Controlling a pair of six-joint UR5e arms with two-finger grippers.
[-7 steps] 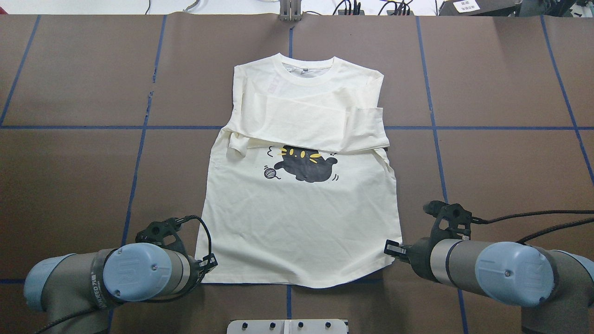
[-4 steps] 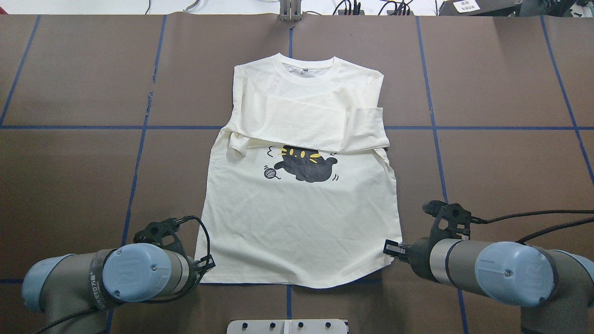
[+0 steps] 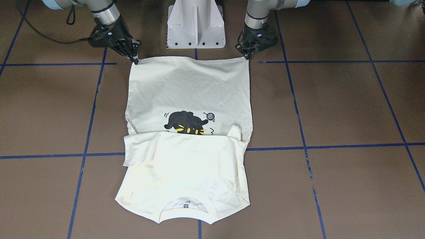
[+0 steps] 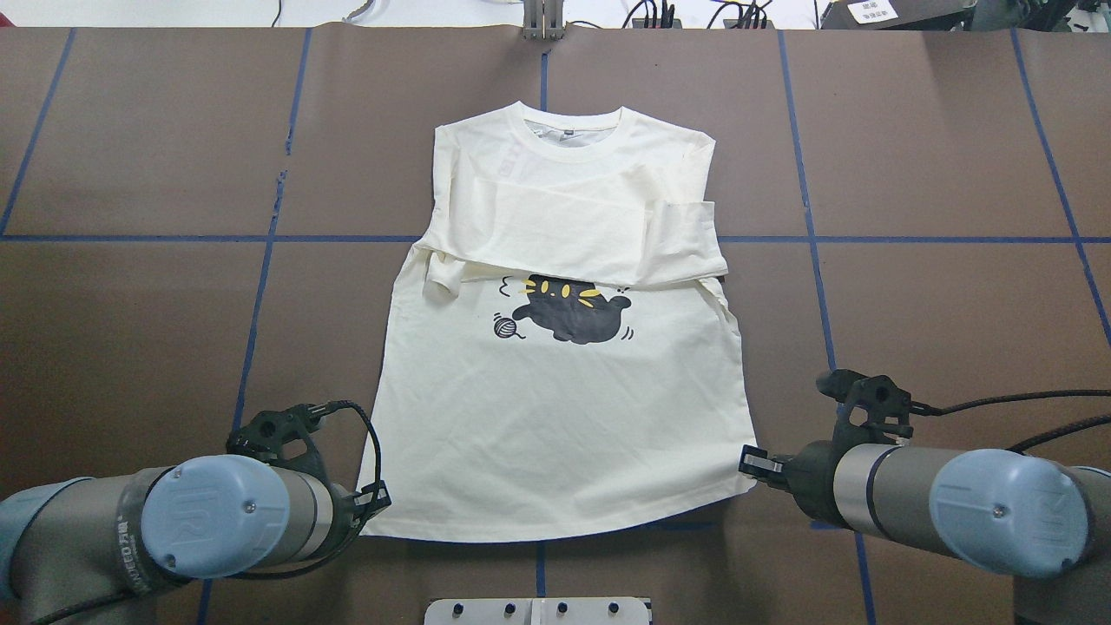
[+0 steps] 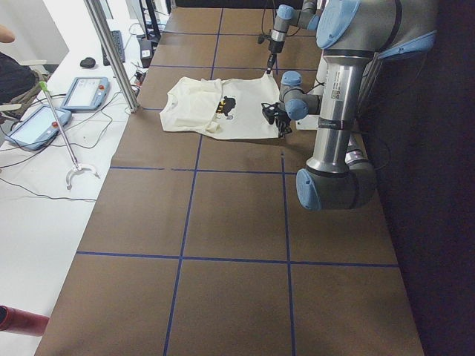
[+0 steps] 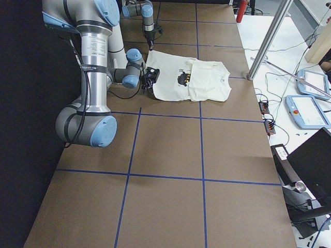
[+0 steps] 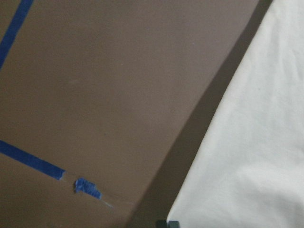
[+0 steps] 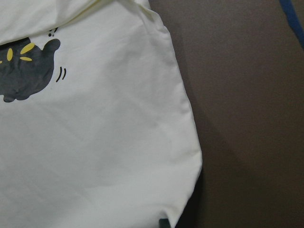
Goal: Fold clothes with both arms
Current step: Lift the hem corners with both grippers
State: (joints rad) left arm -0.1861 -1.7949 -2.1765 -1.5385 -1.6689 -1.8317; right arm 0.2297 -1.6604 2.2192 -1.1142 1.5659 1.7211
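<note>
The cream-white shirt (image 4: 564, 417) lies flat, front up, collar at the far side. Both sleeves are folded across the chest and cover the top of the black cat print (image 4: 568, 312). My left gripper (image 4: 379, 502) is shut on the hem's near left corner, a little above the table. My right gripper (image 4: 748, 460) is shut on the hem's near right corner. In the front-facing view the left gripper (image 3: 247, 56) and right gripper (image 3: 135, 59) pinch the two corners of the shirt (image 3: 189, 86). The wrist views show cloth (image 7: 256, 142) (image 8: 95, 142) running down to the fingertips.
The brown table (image 4: 130, 330) carries blue tape lines. The white pedestal base (image 3: 196, 23) stands between the arms, just behind the hem. A metal post (image 5: 111, 52) and operator tablets (image 5: 85, 93) stand beyond the far table edge.
Both grippers have risen a little. The hem corners came with them, so the hem is a little higher at its corners.
</note>
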